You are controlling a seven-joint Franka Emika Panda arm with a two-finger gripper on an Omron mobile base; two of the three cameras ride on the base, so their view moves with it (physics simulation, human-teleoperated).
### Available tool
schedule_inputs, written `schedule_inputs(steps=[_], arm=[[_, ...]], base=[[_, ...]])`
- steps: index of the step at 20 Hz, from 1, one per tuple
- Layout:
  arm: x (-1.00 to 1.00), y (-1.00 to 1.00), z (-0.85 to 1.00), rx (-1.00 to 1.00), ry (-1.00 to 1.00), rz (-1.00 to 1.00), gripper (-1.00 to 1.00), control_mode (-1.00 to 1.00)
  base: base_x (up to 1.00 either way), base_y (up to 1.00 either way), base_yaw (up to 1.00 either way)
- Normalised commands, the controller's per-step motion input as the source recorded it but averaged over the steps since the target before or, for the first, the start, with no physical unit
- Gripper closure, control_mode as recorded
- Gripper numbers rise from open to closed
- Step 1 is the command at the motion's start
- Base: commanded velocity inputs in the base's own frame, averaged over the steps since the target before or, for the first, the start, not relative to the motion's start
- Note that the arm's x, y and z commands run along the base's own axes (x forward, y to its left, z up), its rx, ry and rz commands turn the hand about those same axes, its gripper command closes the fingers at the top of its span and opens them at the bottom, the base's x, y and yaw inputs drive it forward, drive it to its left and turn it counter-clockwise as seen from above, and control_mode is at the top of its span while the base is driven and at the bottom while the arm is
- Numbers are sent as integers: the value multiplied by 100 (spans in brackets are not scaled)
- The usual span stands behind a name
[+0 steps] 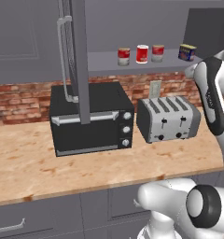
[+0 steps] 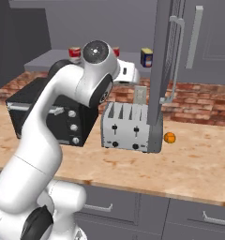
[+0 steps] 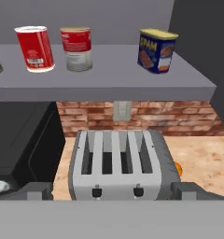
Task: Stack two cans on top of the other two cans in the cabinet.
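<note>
Shelf (image 3: 109, 79) ahead; pincer (image 3: 112, 195) spread wide, empty, over toaster (image 3: 116, 168).

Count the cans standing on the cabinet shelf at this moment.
4. In the left base view, three red-and-white cans stand spaced along the shelf: left, middle, right. The dark-blue can with yellow label stands apart at the right end. None stacked yet.

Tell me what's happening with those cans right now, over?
Fingers open, holding nothing. Four cans side by side on cabinet shelf, none stacked: three red cans, blue can at the right end. Toaster below, path clear.
</note>
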Motion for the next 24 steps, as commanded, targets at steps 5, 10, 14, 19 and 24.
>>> schedule_inputs(steps=[5, 10, 14, 19, 24], arm=[[15, -11, 0, 0, 0, 0, -100, -100], [8, -26, 0, 1, -1, 1, -100, -100], [13, -21, 0, 1, -3, 1, -100, -100], [20, -5, 0, 0, -6, 1, -100, -100], [22, 0, 0, 0, -2, 1, -100, -100]], base=[[0, 0, 0], [0, 0, 0], [0, 0, 0], [0, 0, 0], [0, 0, 0]])
